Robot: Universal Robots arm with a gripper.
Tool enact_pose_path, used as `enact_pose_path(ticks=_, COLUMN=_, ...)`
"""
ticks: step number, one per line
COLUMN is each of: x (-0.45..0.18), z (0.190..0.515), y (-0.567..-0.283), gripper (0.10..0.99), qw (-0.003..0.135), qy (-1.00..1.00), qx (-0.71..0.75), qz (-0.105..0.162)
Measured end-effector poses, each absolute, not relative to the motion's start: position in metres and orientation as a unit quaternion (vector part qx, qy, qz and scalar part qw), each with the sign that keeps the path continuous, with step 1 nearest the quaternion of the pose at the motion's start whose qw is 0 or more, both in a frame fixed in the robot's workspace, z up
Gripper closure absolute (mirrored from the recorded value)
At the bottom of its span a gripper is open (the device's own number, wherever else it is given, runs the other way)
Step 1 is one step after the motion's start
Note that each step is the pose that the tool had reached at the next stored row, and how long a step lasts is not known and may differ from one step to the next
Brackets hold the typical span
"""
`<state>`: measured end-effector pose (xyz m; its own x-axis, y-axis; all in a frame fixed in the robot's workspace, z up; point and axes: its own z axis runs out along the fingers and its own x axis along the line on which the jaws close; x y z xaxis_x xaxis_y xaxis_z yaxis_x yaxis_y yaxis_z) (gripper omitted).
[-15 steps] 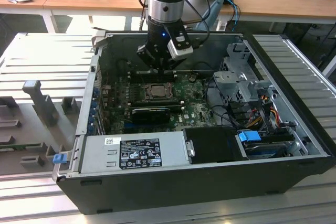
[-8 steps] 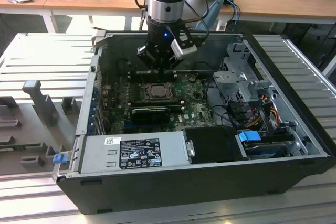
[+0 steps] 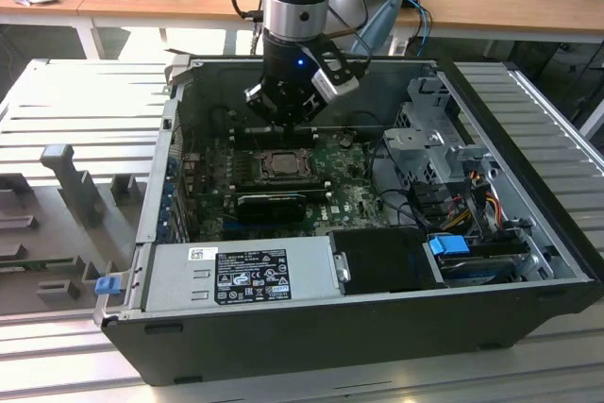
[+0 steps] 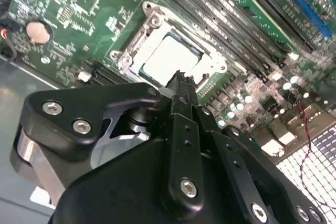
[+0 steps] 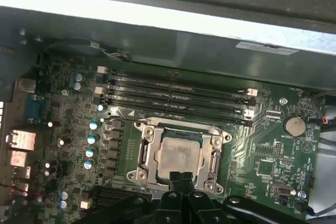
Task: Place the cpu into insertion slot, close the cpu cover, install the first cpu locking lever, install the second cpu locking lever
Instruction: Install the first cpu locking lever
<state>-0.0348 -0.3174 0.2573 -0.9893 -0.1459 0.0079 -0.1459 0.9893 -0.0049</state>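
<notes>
Right now the black two-fingered gripper, fingertips pressed together on nothing, is hanging just over the pale silver square cpu, which is lying framed by the thin metal cpu cover.

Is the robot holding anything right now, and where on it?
Nothing shows in its grip: the end effector is shut, empty, by the edge of the cpu cover, the cpu lying in its window.

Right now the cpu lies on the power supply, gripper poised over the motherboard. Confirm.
No: the cpu lies in the insertion slot, as the first wrist view shows. The gripper is poised over the motherboard.
</notes>
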Motion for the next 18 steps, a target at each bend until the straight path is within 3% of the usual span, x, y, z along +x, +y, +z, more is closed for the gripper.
enact_pose_path(ticks=2, x=-0.039, z=0.258, y=-0.317, gripper=0.980, qw=0.003, qy=-0.998, qx=0.070, qz=-0.009)
enact_pose_path(ticks=18, x=-0.072, z=0.257, y=-0.317, gripper=0.980, qw=0.002, qy=-0.999, qx=0.038, qz=-0.010)
